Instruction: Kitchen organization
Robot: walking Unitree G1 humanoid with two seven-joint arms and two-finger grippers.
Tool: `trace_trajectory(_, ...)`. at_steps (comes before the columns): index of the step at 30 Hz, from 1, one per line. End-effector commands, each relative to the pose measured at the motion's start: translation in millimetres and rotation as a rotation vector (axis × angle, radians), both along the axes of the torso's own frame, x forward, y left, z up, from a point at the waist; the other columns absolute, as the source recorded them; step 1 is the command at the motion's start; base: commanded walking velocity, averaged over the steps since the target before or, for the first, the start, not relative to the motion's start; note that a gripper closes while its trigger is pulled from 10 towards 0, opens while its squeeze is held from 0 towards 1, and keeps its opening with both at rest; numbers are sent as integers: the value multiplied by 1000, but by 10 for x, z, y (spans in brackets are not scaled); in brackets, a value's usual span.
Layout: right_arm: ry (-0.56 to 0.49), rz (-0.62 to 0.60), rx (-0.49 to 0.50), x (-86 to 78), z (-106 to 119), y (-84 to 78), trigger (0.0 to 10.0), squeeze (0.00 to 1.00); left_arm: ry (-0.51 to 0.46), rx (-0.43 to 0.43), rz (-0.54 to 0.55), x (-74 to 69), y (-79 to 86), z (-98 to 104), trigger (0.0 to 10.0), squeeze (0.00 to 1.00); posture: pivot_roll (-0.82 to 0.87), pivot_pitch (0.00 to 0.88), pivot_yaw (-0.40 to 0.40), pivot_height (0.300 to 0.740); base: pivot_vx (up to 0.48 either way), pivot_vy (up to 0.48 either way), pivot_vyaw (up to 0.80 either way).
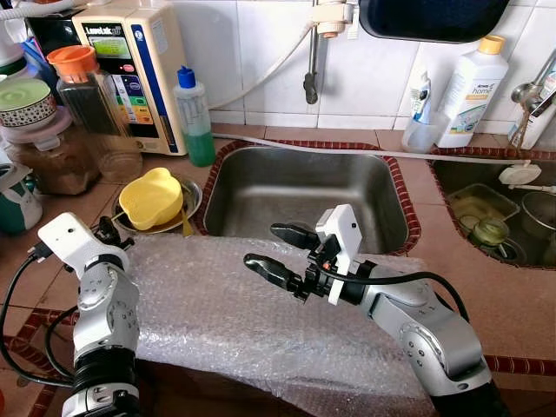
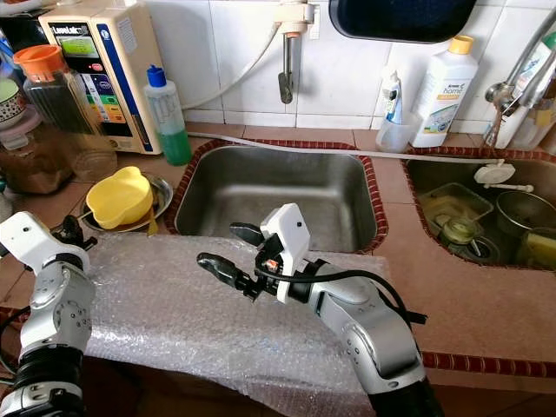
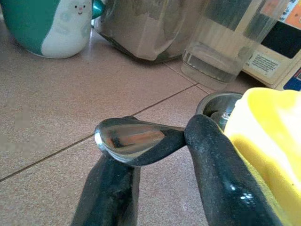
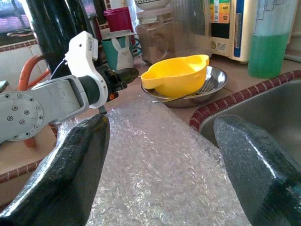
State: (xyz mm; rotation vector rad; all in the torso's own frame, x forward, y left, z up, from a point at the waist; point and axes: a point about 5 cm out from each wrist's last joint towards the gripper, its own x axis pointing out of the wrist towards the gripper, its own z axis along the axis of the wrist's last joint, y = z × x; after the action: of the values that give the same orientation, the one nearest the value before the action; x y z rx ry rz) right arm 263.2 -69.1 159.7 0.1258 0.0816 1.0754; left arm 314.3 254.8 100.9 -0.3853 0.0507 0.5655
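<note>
On the near left of the counter, your left gripper (image 3: 155,155) is clamped on a metal spoon (image 3: 134,141) just beside the yellow bowl (image 1: 151,197) in its steel dish (image 1: 193,198). Your right gripper (image 1: 280,252) hovers with fingers apart over the bubble wrap (image 1: 217,304). Lift carelessly and the spoon could slip out or knock the bowl off its dish.
</note>
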Motion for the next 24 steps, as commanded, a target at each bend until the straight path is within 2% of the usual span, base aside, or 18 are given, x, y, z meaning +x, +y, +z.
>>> trace_trajectory(1, -18, 3, -6, 6, 35, 14, 10000, 31, -21, 4, 4, 29, 12, 48, 353, 0, 46, 0, 54, 740, 0, 0, 0)
trace_trajectory(3, -18, 1, -7, 7, 31, 14, 10000, 31, -25, 17, 0, 33, 19, 60, 627, 0, 45, 0, 54, 740, 0, 0, 0)
trace_trajectory(8, -19, -1, -9, 10, 28, 12, 10000, 20, -38, 53, 0, 42, 37, 102, 0, 0, 45, 0, 55, 740, 0, 0, 0)
trace_trajectory(18, -25, -1, -18, 11, 23, 9, 10000, 0, -44, 87, 1, 49, 58, 130, 0, 0, 45, 0, 55, 740, 0, 0, 0)
trace_trajectory(24, -27, 0, -26, 11, 19, 11, 10000, 0, -13, 114, -3, 38, 70, 119, 0, 0, 45, 0, 55, 740, 0, 0, 0)
